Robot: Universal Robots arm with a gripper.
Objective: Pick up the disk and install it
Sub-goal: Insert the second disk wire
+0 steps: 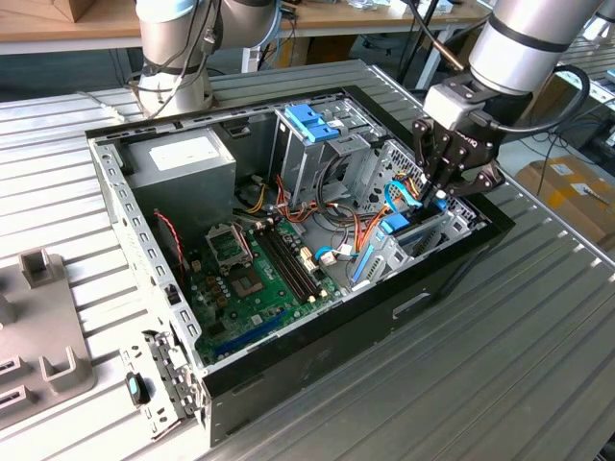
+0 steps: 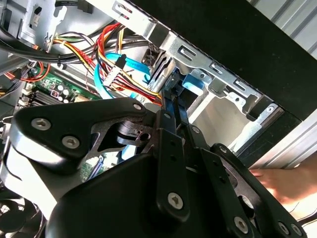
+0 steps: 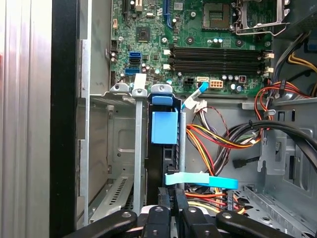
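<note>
Exterior view, scanning from its left. Grey fixture block (image 1: 38, 327) on the ribbed table (image 1: 500, 365), at about 9 o'clock from the open computer case (image 1: 288, 240). Inside the case: power supply (image 1: 183, 158) toward 11 o'clock, green motherboard (image 1: 255, 279) toward 7 o'clock, tall metal cage with blue latch (image 1: 312, 120) at 12 o'clock. A second arm's base (image 1: 173, 58) stands beyond the case.

Drive bay (image 1: 423, 230) sits at 3 o'clock in the case. The gripper (image 1: 440, 192) reaches down into it, fingers drawn narrow. The disk (image 1: 408, 230) stands on edge in the bay, blue rails showing; fingertips meet its upper end.

First wrist view: disk (image 3: 164, 134) upright in the slot beside the bay's metal walls (image 3: 111, 144), blue rail tab on its face, a blue data cable (image 3: 200, 179) crossing it. Fingers (image 3: 166, 210) close together at the disk's near end.

Second wrist view: fingers (image 2: 171, 116) pinched onto the disk's edge (image 2: 190, 82). Exact contact hidden by linkage; most of the disk's body is hidden by the bay.
</note>
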